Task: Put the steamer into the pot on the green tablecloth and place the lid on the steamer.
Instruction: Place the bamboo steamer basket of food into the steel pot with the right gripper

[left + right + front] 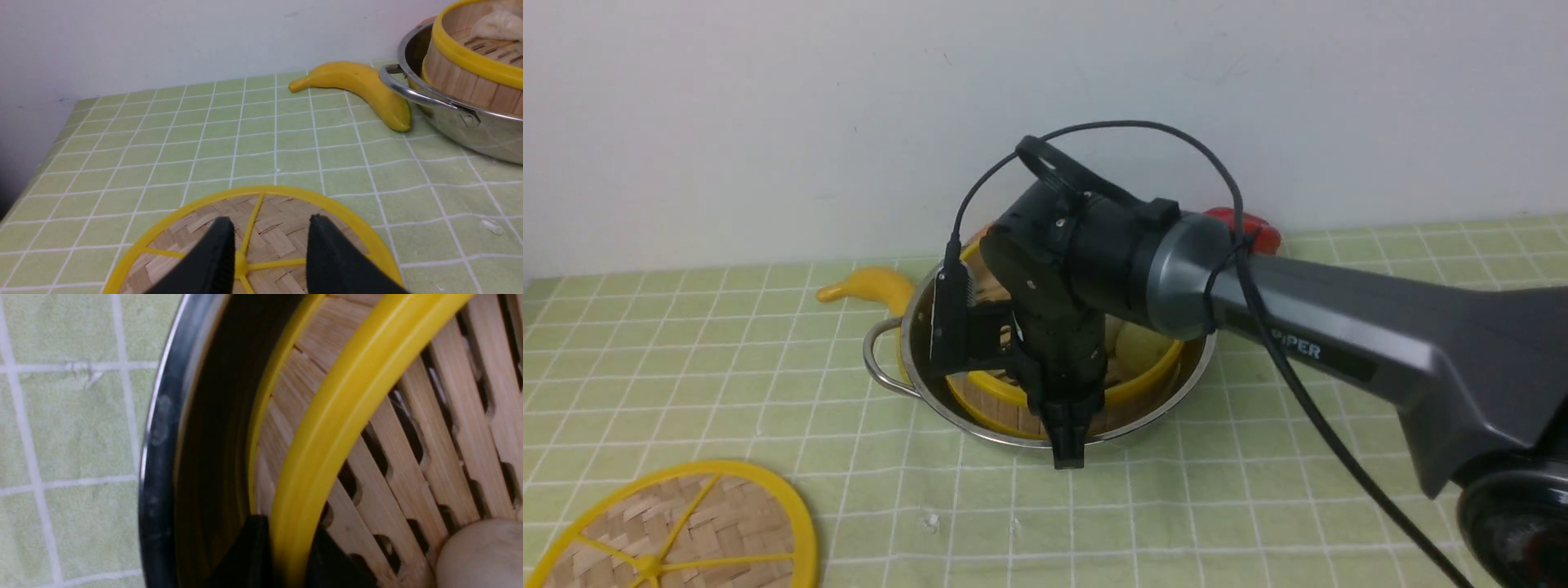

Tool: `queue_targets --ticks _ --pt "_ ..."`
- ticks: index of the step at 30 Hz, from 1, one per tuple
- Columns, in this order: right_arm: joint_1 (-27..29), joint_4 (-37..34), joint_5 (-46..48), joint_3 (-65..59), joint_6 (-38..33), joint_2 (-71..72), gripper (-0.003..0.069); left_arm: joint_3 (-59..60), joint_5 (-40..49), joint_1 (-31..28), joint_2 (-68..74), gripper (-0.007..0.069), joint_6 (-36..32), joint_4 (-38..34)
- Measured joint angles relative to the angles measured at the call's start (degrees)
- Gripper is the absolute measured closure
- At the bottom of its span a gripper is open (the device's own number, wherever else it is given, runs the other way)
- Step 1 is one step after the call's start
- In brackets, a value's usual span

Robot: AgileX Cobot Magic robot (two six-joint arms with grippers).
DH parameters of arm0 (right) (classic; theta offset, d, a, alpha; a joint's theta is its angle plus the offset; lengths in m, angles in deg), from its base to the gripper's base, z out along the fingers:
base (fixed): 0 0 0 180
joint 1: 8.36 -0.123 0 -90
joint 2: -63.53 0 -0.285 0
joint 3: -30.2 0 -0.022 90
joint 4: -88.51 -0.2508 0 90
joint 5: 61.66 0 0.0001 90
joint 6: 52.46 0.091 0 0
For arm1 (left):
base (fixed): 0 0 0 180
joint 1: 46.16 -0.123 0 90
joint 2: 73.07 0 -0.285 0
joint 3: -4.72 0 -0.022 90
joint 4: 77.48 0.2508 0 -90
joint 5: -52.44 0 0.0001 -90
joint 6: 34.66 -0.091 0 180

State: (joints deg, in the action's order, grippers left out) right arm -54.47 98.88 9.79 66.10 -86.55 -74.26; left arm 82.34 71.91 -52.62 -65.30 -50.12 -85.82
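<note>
Right wrist view's got the right gripper point(286, 543) pinched on the yellow rim of the steamer point(392, 449), which is down inside the pot point(159, 465) on the green tablecloth point(81, 428), while the left gripper point(270, 232) has its jaws apart over the lid point(282, 206) lying flat on the cloth.

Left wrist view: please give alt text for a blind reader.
The open black left end effector hovers over a flat woven-bamboo lid with yellow rim on a pale green checked tablecloth. Behind, a yellow banana lies beside a steel pot holding a bamboo steamer.
</note>
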Motion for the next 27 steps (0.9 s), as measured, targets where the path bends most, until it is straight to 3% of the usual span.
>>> queue_targets --ticks 5,9,14,17,22,27 --pt "0.0 -1.7 -0.4 0.1 0.0 -0.2 0.0561 0.0 0.0 0.0 0.0 0.0382 0.0 0.0" --pt "0.0 -1.9 -0.7 0.1 0.4 -0.2 0.0491 0.0 0.0 0.0 0.0 0.0382 0.0 0.0" --pt "0.0 0.7 -0.9 0.3 3.4 0.1 0.0211 0.0 0.0 0.0 0.0 0.0382 0.0 0.0" --pt "0.0 2.7 -0.8 1.4 7.3 0.8 0.0113 0.0 0.0 0.0 0.0 0.0382 0.0 0.0" --pt "0.0 2.6 -0.8 3.9 10.8 3.8 0.008 0.0 0.0 0.0 0.0 0.0382 0.0 0.0" --pt "0.0 0.4 -0.9 8.7 18.3 9.3 0.0151 0.0 0.0 0.0 0.0 0.0382 0.0 0.0"
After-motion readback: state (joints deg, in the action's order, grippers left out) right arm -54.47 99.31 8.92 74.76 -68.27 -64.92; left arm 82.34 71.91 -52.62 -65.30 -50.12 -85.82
